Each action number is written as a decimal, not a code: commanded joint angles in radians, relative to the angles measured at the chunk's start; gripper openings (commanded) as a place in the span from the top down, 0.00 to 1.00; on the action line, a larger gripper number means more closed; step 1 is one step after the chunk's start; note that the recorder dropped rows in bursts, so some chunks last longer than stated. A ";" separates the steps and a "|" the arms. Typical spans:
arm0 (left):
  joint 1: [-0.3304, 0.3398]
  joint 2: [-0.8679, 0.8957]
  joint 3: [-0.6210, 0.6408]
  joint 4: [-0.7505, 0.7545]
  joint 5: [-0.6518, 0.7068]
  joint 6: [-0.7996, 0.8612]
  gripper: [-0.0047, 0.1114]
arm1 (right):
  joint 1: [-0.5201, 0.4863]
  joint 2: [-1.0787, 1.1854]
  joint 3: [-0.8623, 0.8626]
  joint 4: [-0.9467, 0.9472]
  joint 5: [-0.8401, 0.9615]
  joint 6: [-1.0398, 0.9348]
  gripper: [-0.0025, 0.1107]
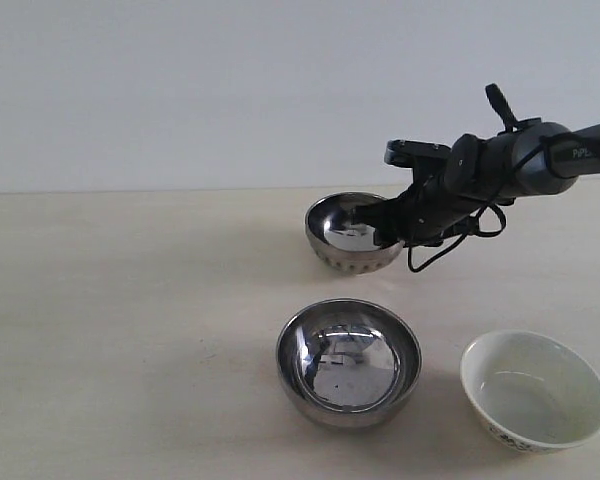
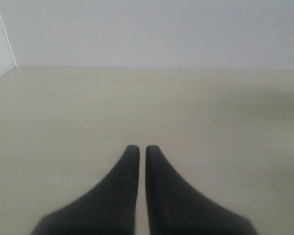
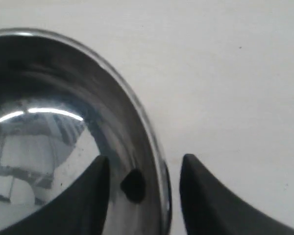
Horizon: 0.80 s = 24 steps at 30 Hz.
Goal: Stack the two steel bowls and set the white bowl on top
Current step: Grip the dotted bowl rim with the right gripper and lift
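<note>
A ribbed steel bowl point(image 1: 345, 232) stands at the back of the table. My right gripper point(image 1: 383, 228) is open and straddles its right rim, one finger inside the bowl and one outside. In the right wrist view the bowl's rim point(image 3: 154, 147) runs between the two fingers, touching neither, with my right gripper point(image 3: 144, 169) wide apart. A smooth steel bowl point(image 1: 348, 362) sits nearer the front, in the middle. The white bowl point(image 1: 534, 391) with dark speckles near its base stands at the front right. My left gripper point(image 2: 142, 150) is shut over bare table, away from all bowls.
The light wooden table point(image 1: 130, 330) spreads out to the left of the bowls. A pale wall point(image 1: 180, 90) rises behind the table's far edge. The right arm point(image 1: 520, 160) reaches in from the right above the table.
</note>
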 commanded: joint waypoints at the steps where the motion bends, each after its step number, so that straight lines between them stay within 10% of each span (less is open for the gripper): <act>1: 0.003 -0.003 0.004 -0.004 0.000 0.003 0.92 | 0.000 -0.001 -0.008 -0.004 -0.011 -0.023 0.95; 24: 0.003 -0.003 0.004 -0.004 0.000 0.003 0.92 | 0.000 -0.237 0.059 0.071 0.007 -0.142 0.98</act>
